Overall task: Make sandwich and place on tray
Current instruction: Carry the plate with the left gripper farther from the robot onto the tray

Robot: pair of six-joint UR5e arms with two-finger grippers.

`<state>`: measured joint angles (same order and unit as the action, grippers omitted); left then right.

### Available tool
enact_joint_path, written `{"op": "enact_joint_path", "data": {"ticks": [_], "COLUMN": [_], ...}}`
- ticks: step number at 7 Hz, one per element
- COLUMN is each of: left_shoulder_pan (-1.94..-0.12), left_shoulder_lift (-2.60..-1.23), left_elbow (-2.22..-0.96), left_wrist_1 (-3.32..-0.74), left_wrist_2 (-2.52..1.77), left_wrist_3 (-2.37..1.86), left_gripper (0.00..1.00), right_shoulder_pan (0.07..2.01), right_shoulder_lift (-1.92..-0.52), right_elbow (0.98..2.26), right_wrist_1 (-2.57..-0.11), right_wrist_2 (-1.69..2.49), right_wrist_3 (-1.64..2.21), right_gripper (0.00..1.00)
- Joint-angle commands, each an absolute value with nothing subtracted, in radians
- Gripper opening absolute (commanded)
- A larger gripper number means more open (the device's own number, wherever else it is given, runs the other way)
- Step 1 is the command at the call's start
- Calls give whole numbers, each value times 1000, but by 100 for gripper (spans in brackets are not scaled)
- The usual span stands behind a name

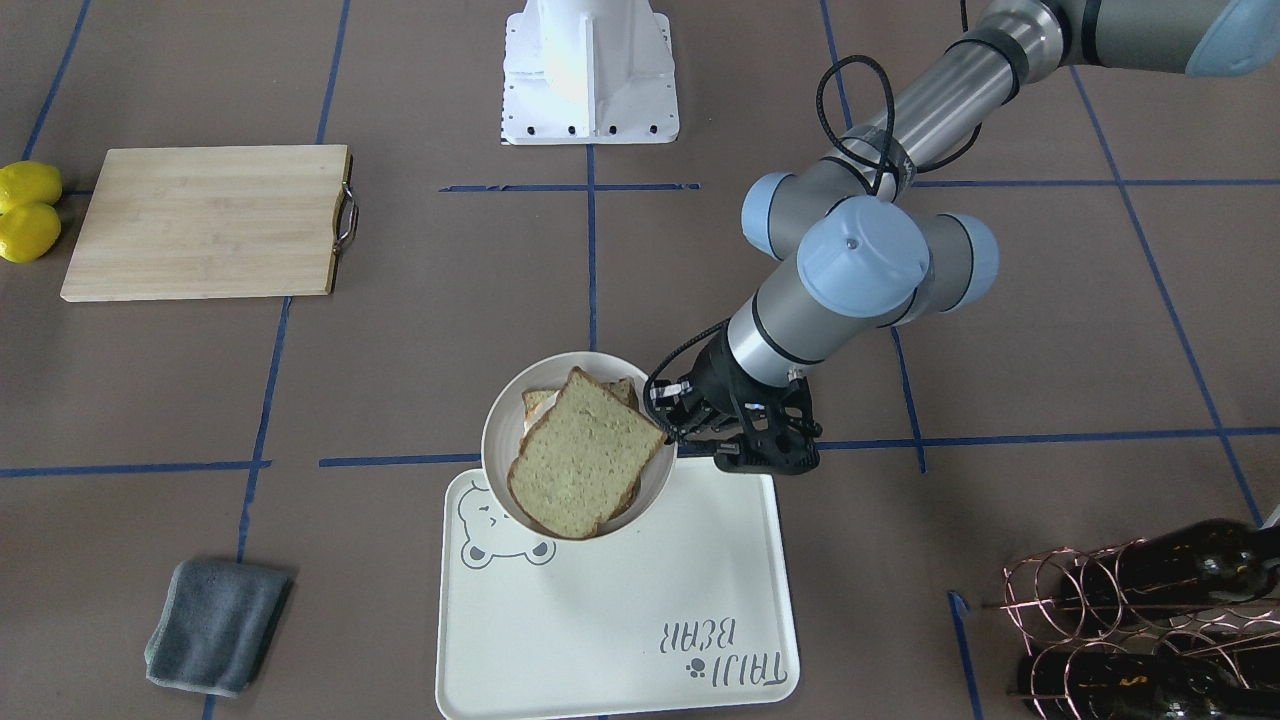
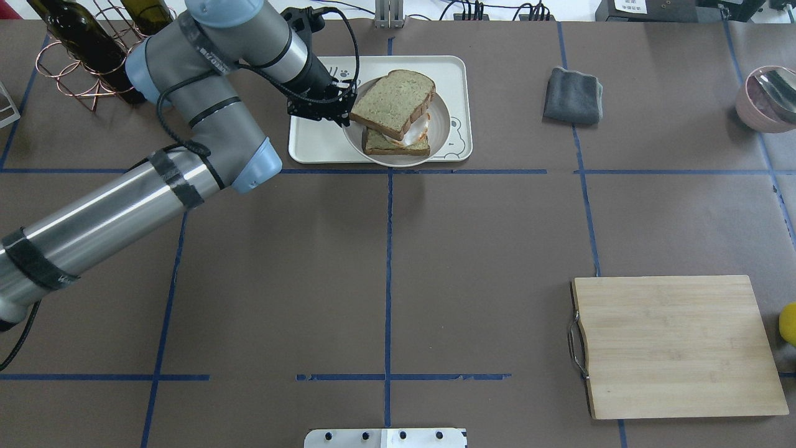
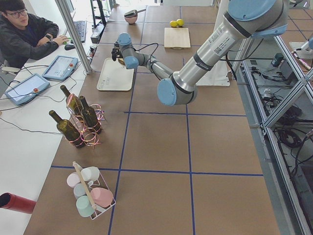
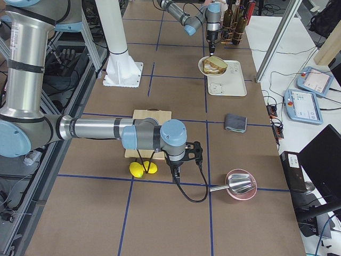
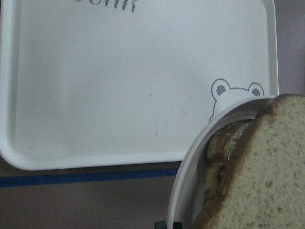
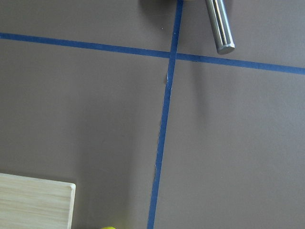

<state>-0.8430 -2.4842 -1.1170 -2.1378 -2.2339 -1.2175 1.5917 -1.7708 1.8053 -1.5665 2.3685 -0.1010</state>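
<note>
my left gripper (image 2: 344,111) is clenching the bowl (image 2: 436,127) by its rim over the tray (image 2: 317,144) — the sandwich (image 2: 393,99) is lying out from my jaws toward the tray's bear-face corner.

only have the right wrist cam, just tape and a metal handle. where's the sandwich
observer: the sandwich is in a white bowl over by the left arm. the left gripper is clamped on the bowl's rim.
operator: is it on the tray yet
observer: the bowl is over the tray's bear-face corner, partly past the edge. i can't tell whether it's set down.
operator: and that handle
observer: it belongs to a metal scoop lying in a pink bowl, near the right gripper.
</note>
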Motion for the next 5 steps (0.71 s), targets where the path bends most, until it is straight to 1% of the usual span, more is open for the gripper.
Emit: {"op": "enact_joint_path", "data": {"ticks": [1,3,5], "left_shoulder_pan": [-891,-899,-882], "left_shoulder_lift": [-2595,-2653,-2671], "left_elbow": [-900,-708,-596], "left_wrist_1": [-2149,-2294,-2408], "left_wrist_2": [-2260,-2260,-2237], "left_wrist_3": [-1177,-1163,-1158], "left_gripper": [0,0,0], "right_shoulder_pan": [1591,1592,1591], "right_shoulder_lift": [-1770,-1770,-1770], "right_elbow": [1799,1799,1799], "right_wrist_1": [-1566,-1566,-1566], "right_wrist_2": [2368,2370,2370], "right_wrist_3": [-101,-100,-100], "right_gripper": [100,100,100]}}
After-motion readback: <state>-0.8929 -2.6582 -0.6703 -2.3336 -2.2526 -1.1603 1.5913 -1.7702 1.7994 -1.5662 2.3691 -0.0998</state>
